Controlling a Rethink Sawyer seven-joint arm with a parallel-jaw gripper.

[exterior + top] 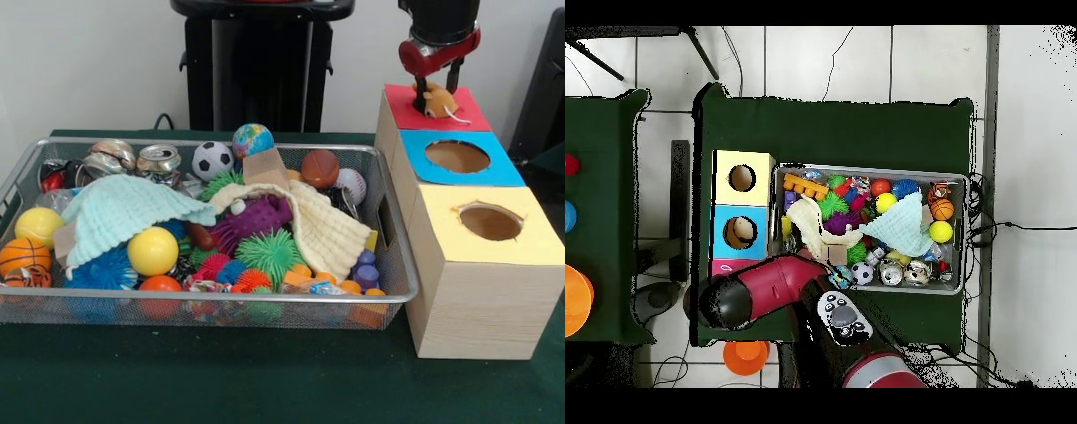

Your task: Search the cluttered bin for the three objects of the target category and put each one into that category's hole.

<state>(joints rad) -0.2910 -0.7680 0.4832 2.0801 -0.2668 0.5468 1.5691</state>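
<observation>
You are looking at the arm reaching in over the red box, with the gripper hanging down at a slight tilt above the red top. The fingers are open around a toy mouse: tan body, white tail, seen against the red panel right at the fingertips. You cannot tell from the front view whether the mouse is resting on the panel or hanging just clear of it. In the overhead view the arm is covering the red box, so the mouse is hidden there.

Beside it, the blue box and yellow box are each showing an open round hole. The wire bin is standing on the green worktop, holding balls, spiky toys, cans and two cloths. No readable writing is showing on any item.
</observation>
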